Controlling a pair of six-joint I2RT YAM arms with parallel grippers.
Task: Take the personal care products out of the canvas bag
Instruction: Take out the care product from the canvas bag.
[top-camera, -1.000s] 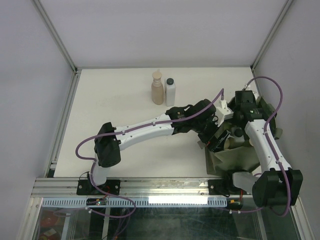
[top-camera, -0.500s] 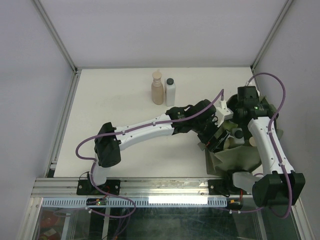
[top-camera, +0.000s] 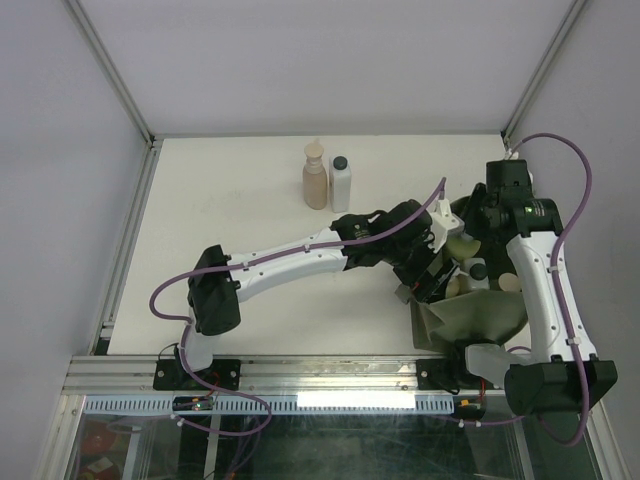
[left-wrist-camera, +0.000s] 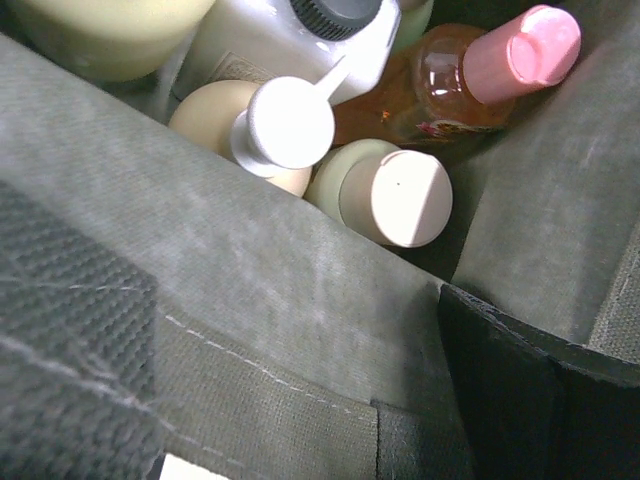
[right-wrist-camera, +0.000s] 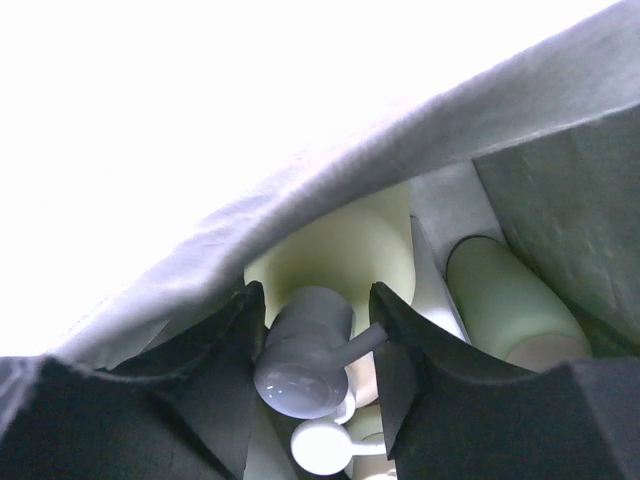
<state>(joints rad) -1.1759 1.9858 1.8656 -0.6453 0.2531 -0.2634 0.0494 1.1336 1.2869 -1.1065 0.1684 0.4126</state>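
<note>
White tabletop (top-camera: 230, 230) below; my right gripper (right-wrist-camera: 314, 296) is clamped on the pump top of a pale yellow plastic bottle (right-wrist-camera: 350, 245) inside the floppy olive-green canvas bag (top-camera: 480, 320). My left gripper (top-camera: 428, 280) is spread wide at the bag's rim; a tan plastic bottle (top-camera: 315, 180) and a white black-capped bottle (top-camera: 340, 187) stand well apart from it.

My left arm (top-camera: 300, 255) stretches toward two o'clock, left gripper (top-camera: 429, 276) wide open; my right arm (top-camera: 540, 290) points up toward twelve, right gripper (right-wrist-camera: 315, 345) squeezing a pump bottle (right-wrist-camera: 340, 250).
</note>
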